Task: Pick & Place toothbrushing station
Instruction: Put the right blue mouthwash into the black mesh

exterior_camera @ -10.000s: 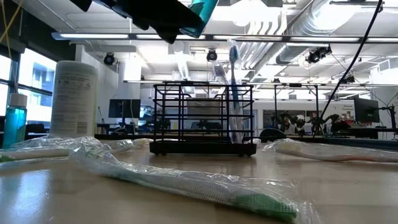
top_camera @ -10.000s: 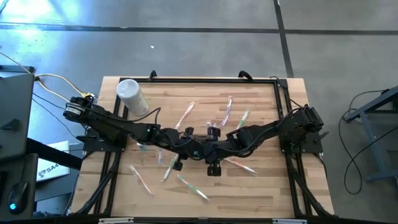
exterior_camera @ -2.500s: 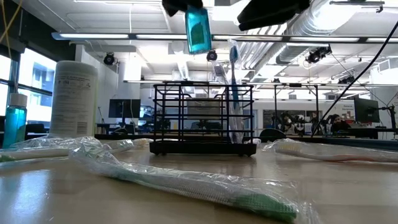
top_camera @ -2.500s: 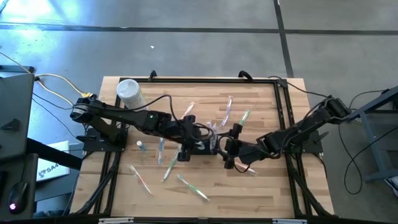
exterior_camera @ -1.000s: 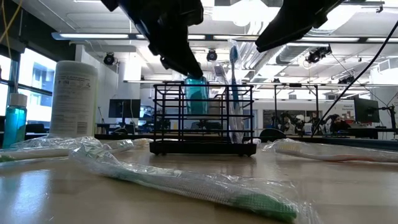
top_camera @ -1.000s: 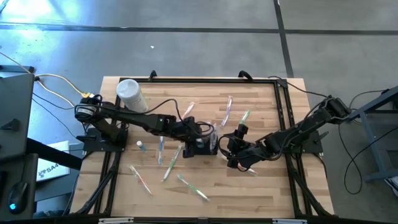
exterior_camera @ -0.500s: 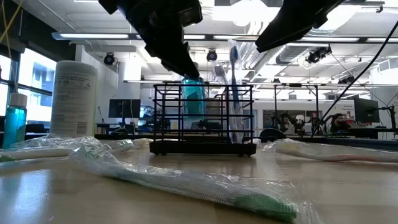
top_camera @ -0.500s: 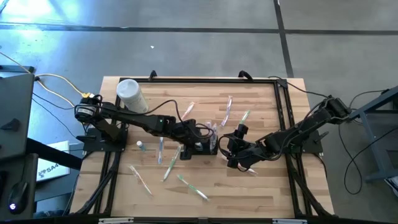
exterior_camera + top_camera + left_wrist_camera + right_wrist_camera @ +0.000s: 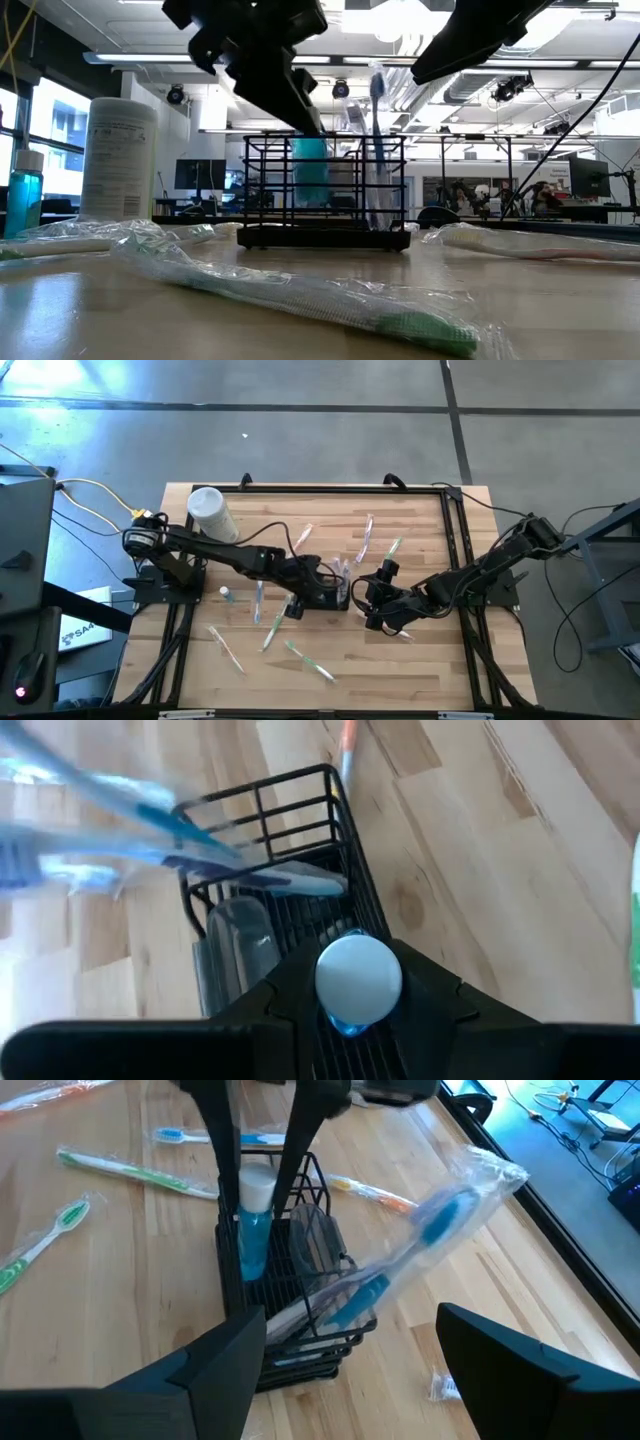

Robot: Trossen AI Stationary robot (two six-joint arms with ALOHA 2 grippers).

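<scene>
The toothbrushing station is a black wire caddy at the table's middle, also in the low view. Two wrapped toothbrushes stand slanted in it. My left gripper is right above the caddy's left part, shut on a small blue bottle with a white cap. The bottle's lower part is inside the caddy. My right gripper stands open just right of the caddy, with nothing between its fingers. My left gripper pinches the bottle's top end, at the white cap, between its two fingers. The fingers come from above, slanting down. The bottle hangs upright with its body inside the caddy's wire walls; whether its base rests on the caddy's floor I cannot tell.
Several wrapped toothbrushes lie scattered on the wooden table around the caddy, one close to the low camera. A white cylindrical container stands at the far left. A second small blue bottle stands near the left edge.
My left gripper has gone down a little and the blue bottle has sunk from above the caddy to between its wires, turning upright. My right gripper has moved aside, gone down and opened.
</scene>
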